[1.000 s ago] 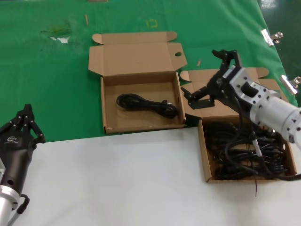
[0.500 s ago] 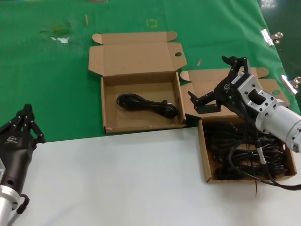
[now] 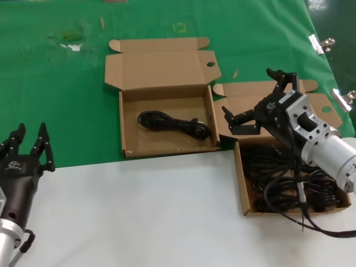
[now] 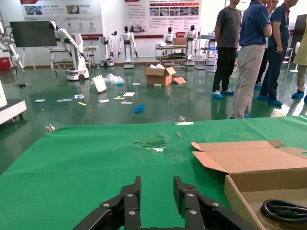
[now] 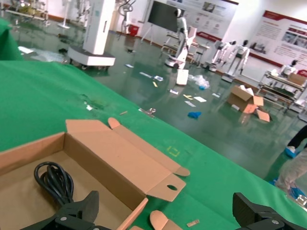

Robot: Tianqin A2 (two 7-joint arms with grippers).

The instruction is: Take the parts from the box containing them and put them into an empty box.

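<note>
The box with the parts (image 3: 240, 183) sits at the right, filled with several tangled black power cords (image 3: 278, 172). My right gripper (image 3: 247, 90) is open and empty, hovering over that box's far edge and lid. In the right wrist view its open gripper (image 5: 165, 201) faces the other box (image 5: 120, 158). That other box (image 3: 167, 142) stands open at centre and holds one coiled cord (image 3: 175, 123), which also shows in the right wrist view (image 5: 53, 182). My left gripper (image 3: 32, 129) is open and empty at the near left; it also shows in the left wrist view (image 4: 157, 182).
The centre box lies on a green cloth (image 3: 55, 83) with a scuffed patch (image 3: 69, 41). A white table surface (image 3: 139, 211) runs along the front. Metal clips (image 3: 321, 43) hold the cloth's right edge. People and robots stand far behind.
My right gripper has moved a little to the right, over the full box's far edge, still open. My left gripper's fingers have spread apart.
</note>
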